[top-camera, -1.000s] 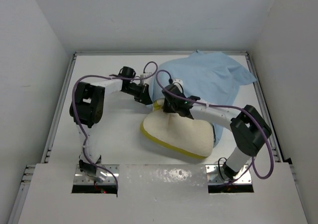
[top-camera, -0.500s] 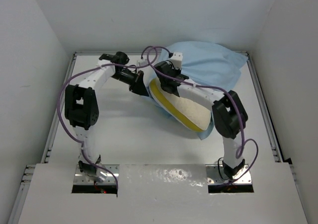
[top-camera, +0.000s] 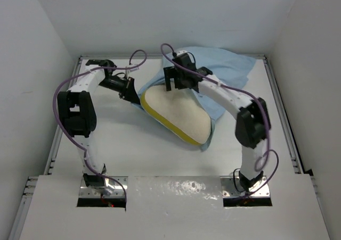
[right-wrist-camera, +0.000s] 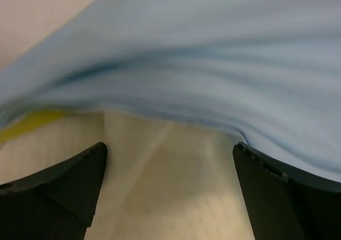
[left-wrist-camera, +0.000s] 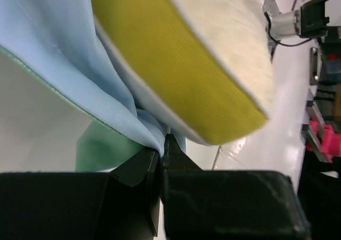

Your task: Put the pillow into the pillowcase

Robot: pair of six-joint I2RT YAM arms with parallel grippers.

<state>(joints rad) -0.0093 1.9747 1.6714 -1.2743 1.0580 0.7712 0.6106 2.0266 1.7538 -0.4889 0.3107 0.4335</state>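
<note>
The cream pillow (top-camera: 176, 112) with its yellow edge trim (top-camera: 178, 132) lies tilted at mid-table, its far end tucked into the light blue pillowcase (top-camera: 226, 69). My left gripper (top-camera: 131, 94) is at the pillow's left corner. In the left wrist view that gripper (left-wrist-camera: 162, 147) is shut on a bunched fold of the pillowcase (left-wrist-camera: 80, 54), whose green side (left-wrist-camera: 101, 147) shows below, and the pillow's yellow edge (left-wrist-camera: 170, 75) hangs just above. My right gripper (top-camera: 173, 83) hovers over the pillow's far end. Its jaws (right-wrist-camera: 170, 165) stand wide open above the cream pillow (right-wrist-camera: 170, 192), with the blue pillowcase (right-wrist-camera: 213, 64) just beyond.
White enclosure walls surround the table (top-camera: 122, 139). Metal rails run along the left edge (top-camera: 63, 128) and the right edge (top-camera: 282, 117). A white panel (top-camera: 176, 208) covers the near edge over the arm bases.
Both arms swung toward the far side, carrying the pillow and the case's edge with them. The right gripper has let go of the pillow and opened wide. The left stays shut on the cloth.
</note>
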